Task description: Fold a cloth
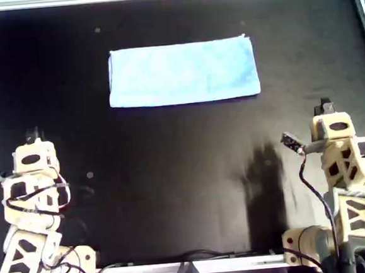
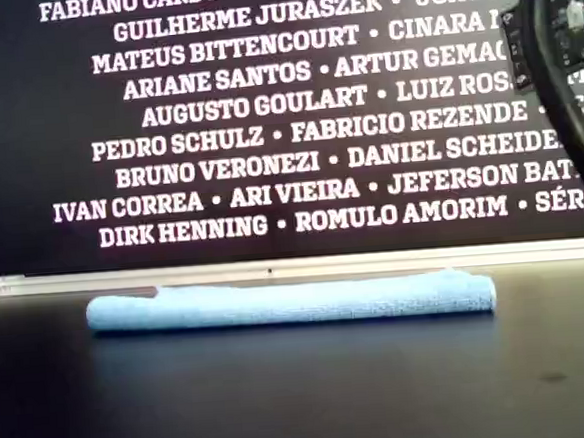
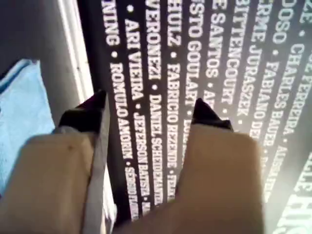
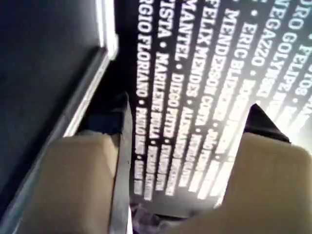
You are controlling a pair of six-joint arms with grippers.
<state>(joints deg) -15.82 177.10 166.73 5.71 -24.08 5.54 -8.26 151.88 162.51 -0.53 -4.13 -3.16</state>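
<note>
While both arms sit pulled back, I see the cloth (image 1: 182,72) folded flat on the black table (image 1: 174,188), before a wall of names (image 2: 294,109); left gripper (image 3: 148,111) and right gripper (image 4: 187,114) gape, empty.

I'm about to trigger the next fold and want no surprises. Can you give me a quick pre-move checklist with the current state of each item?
1. The cloth lies flat on the table, already a folded rectangle: ok.
2. Cloth edges line up neatly, as the exterior view shows them: ok.
3. Left gripper open and holding nothing: ok.
4. Right gripper open and holding nothing: ok.
5. Both arms parked near the overhead view's bottom edge, apart from the cloth: ok.
6. How many layers the cloth has: cannot tell.
</note>
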